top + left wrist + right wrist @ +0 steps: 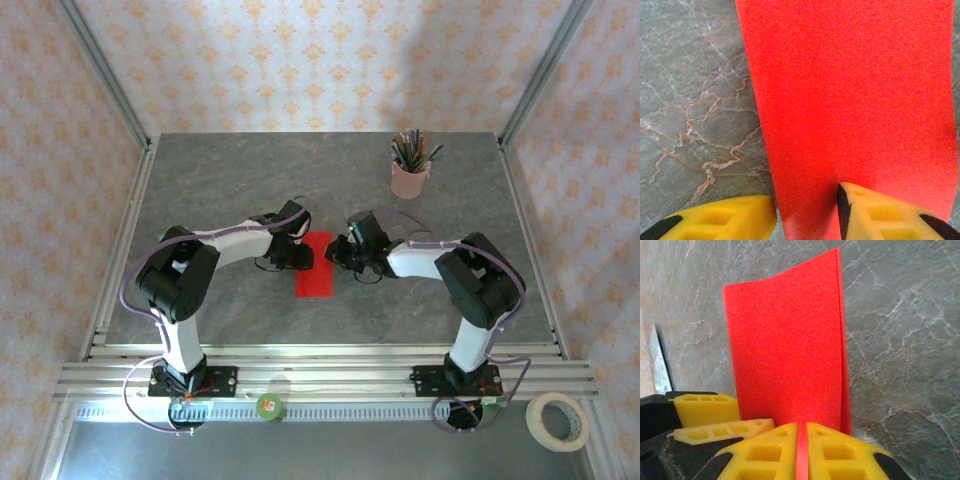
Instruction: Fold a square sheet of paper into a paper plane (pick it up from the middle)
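**Right gripper hovers over folded red paper**

Right gripper (801, 450) hovers over the folded square sheet of paper (314, 264) at its right edge. Left gripper (807, 215), jaws apart, straddles its left edge. Its long axis runs near-to-far, mid-table (220, 190), bare surface around.

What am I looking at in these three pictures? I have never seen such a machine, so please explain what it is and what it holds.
These are two white and black robot arms bolted at the near edge of a grey marble-patterned table. The overhead view comes from a fixed camera above and behind them. The other two views come from cameras on each wrist, showing yellow fingers. In the middle lies a thin bright red sheet of paper, folded into a narrow strip. The right gripper is slightly open above its edge. The left gripper has its jaws apart, one finger resting on the paper. A pink cup of pencils stands at the far right.
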